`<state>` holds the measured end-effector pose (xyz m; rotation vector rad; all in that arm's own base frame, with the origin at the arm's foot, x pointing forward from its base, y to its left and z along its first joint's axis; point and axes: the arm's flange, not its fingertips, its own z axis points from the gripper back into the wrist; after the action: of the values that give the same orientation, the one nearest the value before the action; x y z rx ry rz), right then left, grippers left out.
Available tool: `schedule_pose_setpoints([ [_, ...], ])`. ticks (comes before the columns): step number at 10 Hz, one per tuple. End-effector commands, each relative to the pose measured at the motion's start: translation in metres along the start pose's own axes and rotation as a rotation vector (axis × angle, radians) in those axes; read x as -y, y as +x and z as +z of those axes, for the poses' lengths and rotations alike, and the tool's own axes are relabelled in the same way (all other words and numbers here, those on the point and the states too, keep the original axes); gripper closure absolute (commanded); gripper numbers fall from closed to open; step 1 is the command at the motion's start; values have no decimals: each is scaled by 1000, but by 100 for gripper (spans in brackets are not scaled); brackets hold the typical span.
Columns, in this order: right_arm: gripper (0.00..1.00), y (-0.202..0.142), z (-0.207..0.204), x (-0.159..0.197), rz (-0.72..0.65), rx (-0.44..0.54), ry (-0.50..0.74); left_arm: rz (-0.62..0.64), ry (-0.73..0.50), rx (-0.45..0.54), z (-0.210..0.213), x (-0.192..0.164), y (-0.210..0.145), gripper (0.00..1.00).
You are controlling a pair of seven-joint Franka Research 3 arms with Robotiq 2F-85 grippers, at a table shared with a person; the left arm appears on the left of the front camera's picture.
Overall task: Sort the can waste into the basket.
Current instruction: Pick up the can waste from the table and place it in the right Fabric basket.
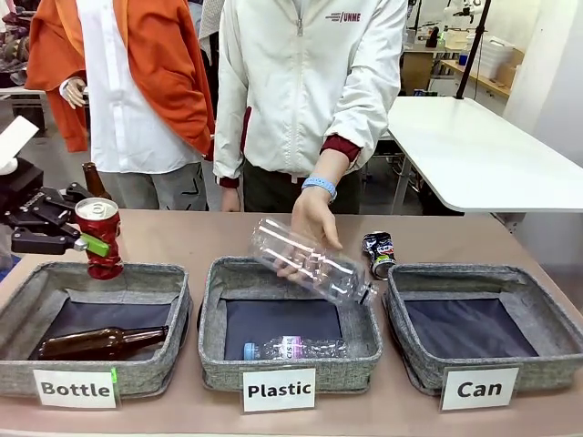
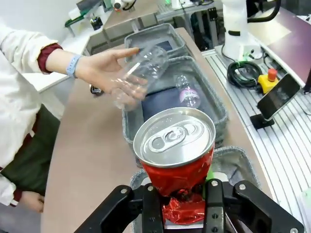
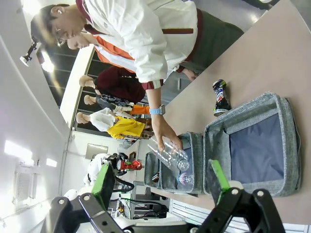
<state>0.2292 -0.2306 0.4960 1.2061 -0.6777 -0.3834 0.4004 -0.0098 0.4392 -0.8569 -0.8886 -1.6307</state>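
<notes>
Holding: the left gripper [image 1: 96, 246] is clamped tight on the crumpled lower part of the red can [image 1: 98, 223], which stands upright in it, silver top up.
Red can's place: well apart from the Can basket [image 1: 537, 364], two baskets away from it, over the far rim of the Bottle basket [image 1: 18, 309].
Dark can: the crushed dark can [image 1: 379, 254] lies on its side on the tabletop [image 1: 200, 238] just beside the Can basket's far corner, on the side toward the red can. It is not in the basket yet.
Right gripper: the right gripper [image 3: 160, 174] has its jaws spread wide with nothing between them, pointed toward the Can basket.
In the way: the person's hand [image 1: 314, 218] holds a clear plastic bottle [image 1: 310, 264] over the Plastic basket [image 1: 219, 360], right between the red can and the Can basket.
Risk, collision: I'd say a straight carry to the Can basket would run into that hand or bottle.
Risk, slip: the hold is low on dented metal, so a quick swing could tip the can or squeeze it loose.
Risk, wrong basket: an early release drops it short of the Can basket, into Bottle or Plastic.
Risk, knock: coming in low at the Can basket's far corner could bump the dark can.
</notes>
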Motion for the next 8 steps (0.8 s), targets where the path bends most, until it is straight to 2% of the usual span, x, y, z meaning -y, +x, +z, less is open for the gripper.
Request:
schedule_pose_setpoints([
  [1,0,2,-1,-1,24,16,29,-9,11,-6,1,4,0,73],
  [2,0,2,-1,-1,24,16,29,-60,26,89,-34,-4,26,73],
  [3,0,2,-1,-1,24,16,29,-94,-20,48,-63,-2,60,73],
  [4,0,2,-1,-1,24,16,29,-110,-37,11,-79,-6,77,73],
  [8,0,2,-1,-1,24,16,29,-73,-65,-1,-88,0,68,73],
])
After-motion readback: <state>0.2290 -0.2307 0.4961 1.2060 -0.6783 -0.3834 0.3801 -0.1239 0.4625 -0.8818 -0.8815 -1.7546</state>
